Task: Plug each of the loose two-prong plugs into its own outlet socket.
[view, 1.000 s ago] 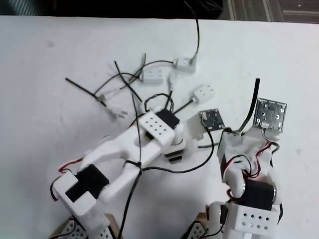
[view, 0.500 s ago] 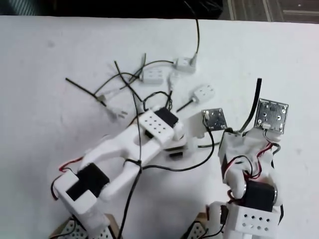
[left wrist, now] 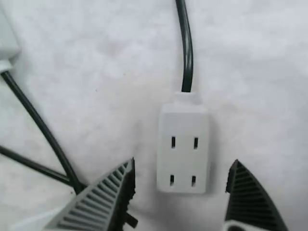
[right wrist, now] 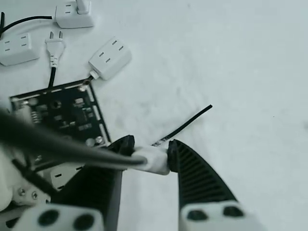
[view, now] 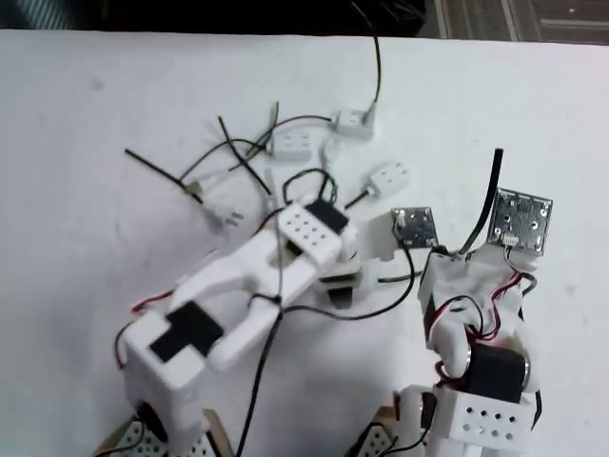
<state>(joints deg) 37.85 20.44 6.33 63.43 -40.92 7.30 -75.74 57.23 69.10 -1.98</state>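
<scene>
Left wrist view: left end effector [left wrist: 183,166] open, jaws either side of white outlet block [left wrist: 183,149], no contact seen. Block flat on surface [left wrist: 250,57], slots up, black cord [left wrist: 185,48] leading away.

Right wrist view: right end effector [right wrist: 151,143] clamped on white plug [right wrist: 154,161], thick black lead [right wrist: 57,142] trailing off past jaws.

Risks, as judged:
- Skewing or sliding block if closed off-centre, esp. w/ stiff cord tugging.
- Shifting under insertion push if left unheld.
- Plug rotating in grip from lead weight, then prongs missing slots.
- Collision w/ left arm's camera board [right wrist: 57,115], lying betw. right end effector and block.
- Snagging on tangled leads nearby.

Hidden: prongs masked by jaws, can't tell orientation. High view: target block buried under left arm. Spare outlet block [right wrist: 109,57] + loose plug [right wrist: 55,45] farther out, well apart from both end effectors.
</scene>
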